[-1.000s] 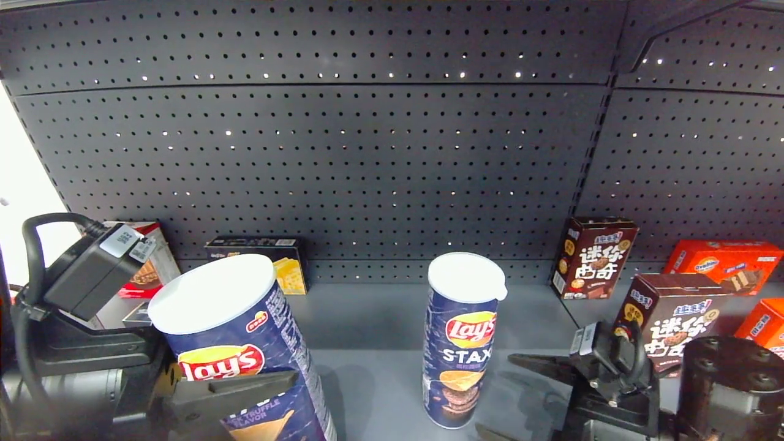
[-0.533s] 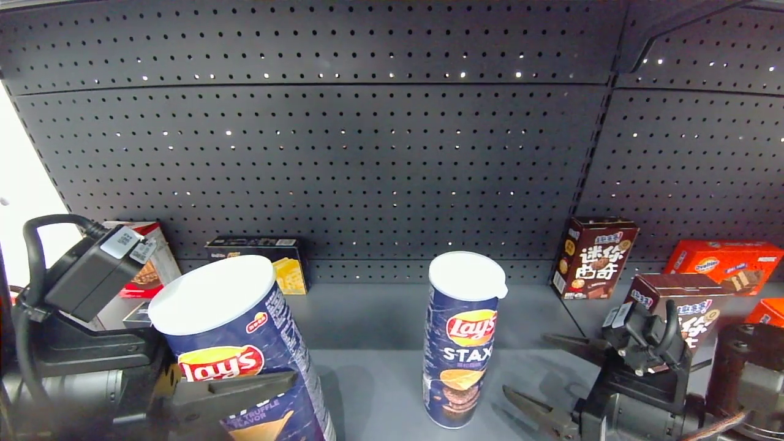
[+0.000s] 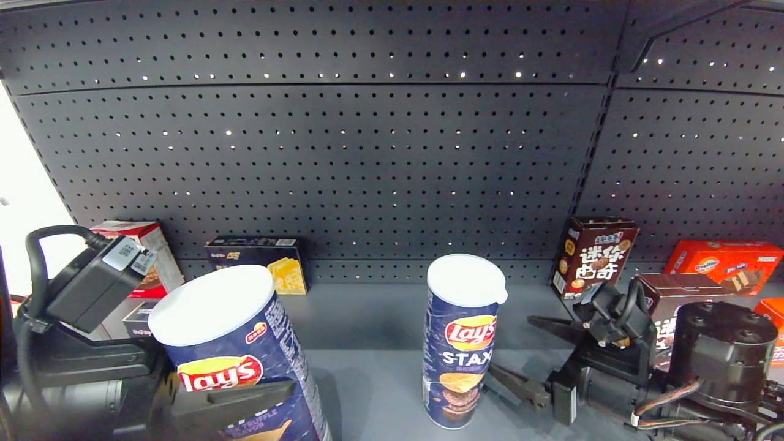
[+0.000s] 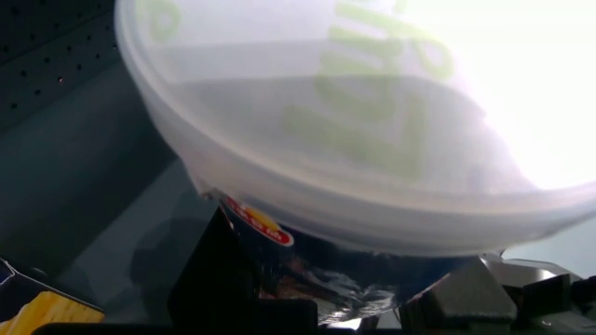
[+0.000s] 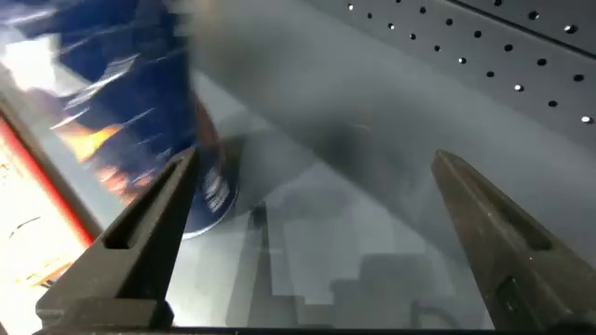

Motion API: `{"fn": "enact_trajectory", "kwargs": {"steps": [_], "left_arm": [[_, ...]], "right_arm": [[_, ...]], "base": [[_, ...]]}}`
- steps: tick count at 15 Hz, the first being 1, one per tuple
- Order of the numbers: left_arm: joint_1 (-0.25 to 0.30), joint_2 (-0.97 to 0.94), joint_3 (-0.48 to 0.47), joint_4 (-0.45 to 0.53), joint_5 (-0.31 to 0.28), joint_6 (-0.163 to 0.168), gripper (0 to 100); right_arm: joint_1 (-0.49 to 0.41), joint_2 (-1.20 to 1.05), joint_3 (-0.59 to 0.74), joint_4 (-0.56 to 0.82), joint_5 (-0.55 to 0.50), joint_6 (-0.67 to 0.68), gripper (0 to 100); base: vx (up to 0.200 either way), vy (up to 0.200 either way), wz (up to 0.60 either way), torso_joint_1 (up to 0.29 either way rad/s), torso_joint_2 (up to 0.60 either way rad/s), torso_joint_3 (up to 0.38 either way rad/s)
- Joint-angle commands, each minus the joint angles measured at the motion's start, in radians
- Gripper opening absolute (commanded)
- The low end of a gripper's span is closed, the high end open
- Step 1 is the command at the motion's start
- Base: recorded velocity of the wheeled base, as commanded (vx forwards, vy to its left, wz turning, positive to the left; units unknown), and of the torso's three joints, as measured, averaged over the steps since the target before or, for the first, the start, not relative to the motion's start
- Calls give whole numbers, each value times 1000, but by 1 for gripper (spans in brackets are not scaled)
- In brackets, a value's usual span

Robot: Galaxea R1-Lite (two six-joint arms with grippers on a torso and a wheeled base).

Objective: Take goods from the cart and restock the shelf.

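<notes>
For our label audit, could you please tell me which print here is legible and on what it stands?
Standing can: big logo and one word, legible.
Held can: logo legible, lower line partly hidden.
Brown box: large characters, legible.
Orange box, yellow-and-black box: too small.
Wording left unquoted.

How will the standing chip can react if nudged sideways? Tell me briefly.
The standing can is tall on a narrow base, so it likely tips. Once down, its round body would probably roll on the smooth shelf.
</notes>
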Motion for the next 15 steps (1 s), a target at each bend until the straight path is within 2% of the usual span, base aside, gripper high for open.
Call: {"fn": "enact_trajectory", "kwargs": {"steps": [1,15], "left_arm": [[1,-4,-2,0,0,0,0],[1,-7,0,-2,0,-2,0]], "right_arm": [[-1,51,-23,-2,1,0,100],[16,0,-30,-4,2,-2,100]], "base": [[0,0,0,0,0,0],[0,0,0,0,0,0]]}}
